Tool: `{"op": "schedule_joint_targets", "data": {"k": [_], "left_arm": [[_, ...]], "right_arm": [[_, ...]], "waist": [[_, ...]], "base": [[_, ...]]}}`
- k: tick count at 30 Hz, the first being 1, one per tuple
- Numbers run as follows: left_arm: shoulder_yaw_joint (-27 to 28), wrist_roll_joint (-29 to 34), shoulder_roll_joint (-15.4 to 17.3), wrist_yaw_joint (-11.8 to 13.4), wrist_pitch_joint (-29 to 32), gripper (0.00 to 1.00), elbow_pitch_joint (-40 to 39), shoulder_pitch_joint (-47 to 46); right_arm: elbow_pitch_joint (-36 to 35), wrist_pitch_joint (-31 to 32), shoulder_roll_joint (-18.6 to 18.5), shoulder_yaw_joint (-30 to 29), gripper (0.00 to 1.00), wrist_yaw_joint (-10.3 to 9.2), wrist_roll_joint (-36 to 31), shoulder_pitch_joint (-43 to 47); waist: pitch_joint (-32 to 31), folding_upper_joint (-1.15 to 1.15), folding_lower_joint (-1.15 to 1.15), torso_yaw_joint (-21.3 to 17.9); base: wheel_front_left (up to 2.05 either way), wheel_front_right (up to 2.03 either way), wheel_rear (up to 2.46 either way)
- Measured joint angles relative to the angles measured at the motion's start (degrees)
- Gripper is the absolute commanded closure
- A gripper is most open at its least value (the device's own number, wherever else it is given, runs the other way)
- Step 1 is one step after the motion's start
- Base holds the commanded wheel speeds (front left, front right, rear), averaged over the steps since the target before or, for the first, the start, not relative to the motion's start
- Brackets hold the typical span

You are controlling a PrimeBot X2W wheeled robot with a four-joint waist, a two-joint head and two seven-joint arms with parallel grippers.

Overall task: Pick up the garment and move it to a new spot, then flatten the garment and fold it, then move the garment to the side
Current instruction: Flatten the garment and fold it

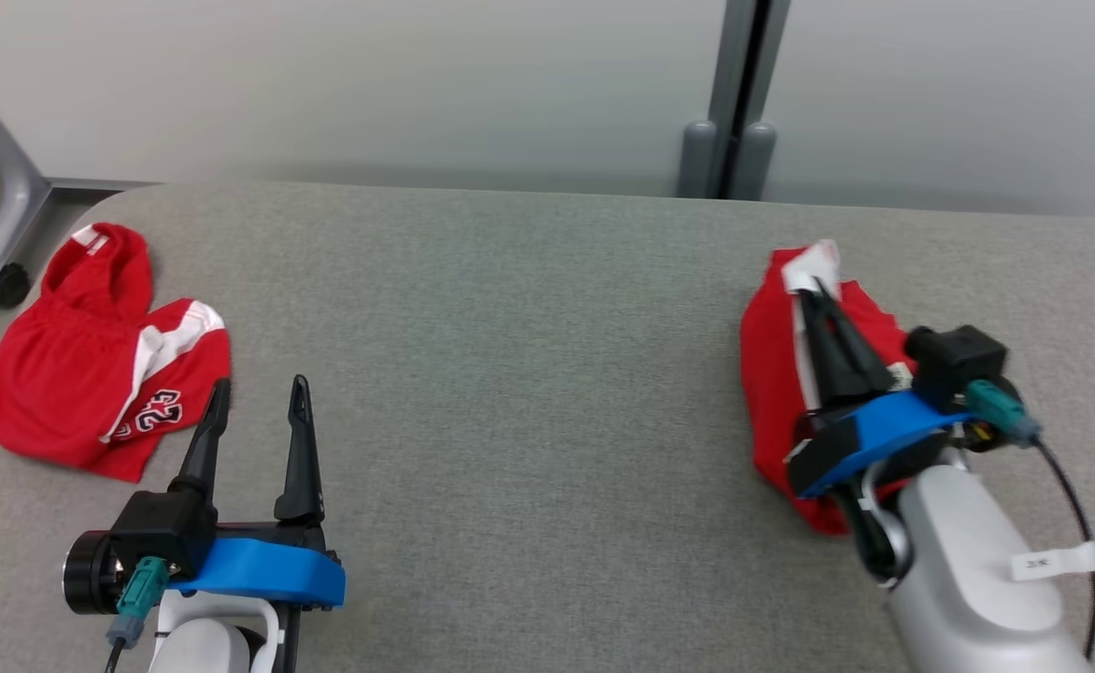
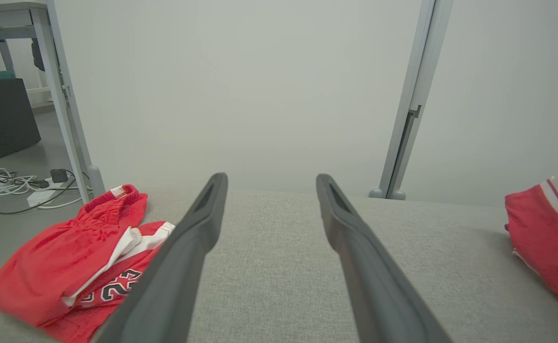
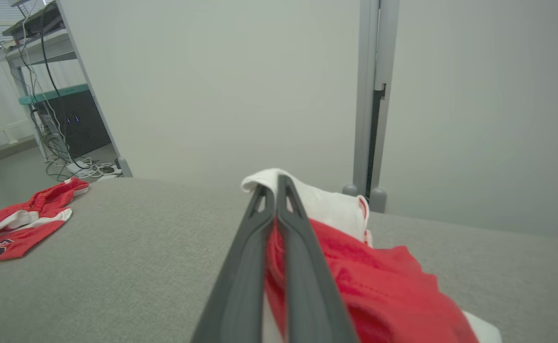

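Note:
A red garment (image 1: 772, 374) with white trim hangs from my right gripper over the right of the grey padded table (image 1: 510, 374). My right gripper (image 1: 817, 292) is shut on it, pinching the white band at its far end. In the right wrist view the closed fingertips (image 3: 272, 183) hold that white edge, and the red cloth (image 3: 364, 267) sags to the right of them. My left gripper (image 1: 261, 388) stands open and empty over the table's near left; its spread fingers (image 2: 270, 180) point at bare table. The garment's edge (image 2: 545, 224) also shows at the far right of the left wrist view.
A second red garment (image 1: 71, 374) with a white stripe and number print lies crumpled at the table's left edge, just left of my left gripper. A grey frame leg on a caster (image 1: 6, 215) stands beyond the left corner. A pale wall with a post (image 1: 734, 140) runs behind.

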Motion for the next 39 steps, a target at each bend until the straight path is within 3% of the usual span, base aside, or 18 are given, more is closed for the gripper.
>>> {"op": "schedule_joint_targets", "data": {"k": [9, 14, 22, 26, 27, 29, 34, 39], "left_arm": [[0.2, 0.0, -0.5, -0.2, 0.0, 0.0, 0.1, 0.2], [0.3, -0.1, -0.8, -0.2, 0.0, 0.0, 0.3, 0.6], [0.5, -0.3, -1.3, -0.2, 0.0, 0.0, 0.5, 0.7], [0.5, -0.4, -1.4, -0.2, 0.0, 0.0, 0.6, 0.7], [0.5, -0.4, -1.5, -0.2, 0.0, 0.0, 0.7, 0.7], [0.5, -0.4, -1.5, -0.2, 0.0, 0.0, 0.7, 0.6], [0.7, -0.2, -1.6, -0.3, 0.0, 0.0, 0.9, 0.7], [1.1, 0.0, -1.6, -0.5, 0.0, 0.0, 1.0, 1.0]], "right_arm": [[1.5, 0.0, 2.5, 15.0, 1.0, 0.0, 2.9, -2.2], [1.3, 0.0, 2.8, 27.8, 1.0, 0.0, 7.6, -1.3], [1.1, 0.0, 2.8, 44.4, 1.0, 0.0, 12.5, 2.4], [0.6, 0.0, 2.8, 49.2, 1.0, 0.0, 14.2, 3.9], [0.6, 0.0, 2.8, 49.8, 0.87, 0.0, 14.4, 4.1], [0.5, 0.0, 2.8, 50.1, 0.0, 0.0, 14.6, 4.1], [-0.8, 0.0, 2.8, 46.4, 0.0, 0.0, 14.1, 4.0], [-1.3, 0.0, 2.8, 38.6, 0.0, 0.0, 10.0, 3.8]], "waist": [[0.5, 0.0, 0.0, 4.1], [0.9, 0.0, 0.0, 5.6], [1.5, 0.0, 0.0, 5.5], [1.6, 0.0, 0.0, 4.5], [1.5, 0.0, 0.0, 4.3], [1.4, 0.0, 0.0, 3.7], [0.6, 0.0, 0.0, 2.4], [-0.6, 0.0, 0.0, 1.3]], "base": [[0.0, 0.0, 0.0], [0.0, 0.0, 0.0], [0.0, 0.0, 0.0], [0.0, 0.0, 0.0], [0.0, 0.0, 0.0], [0.0, 0.0, 0.0], [0.0, 0.0, 0.0], [0.0, 0.0, 0.0]]}}
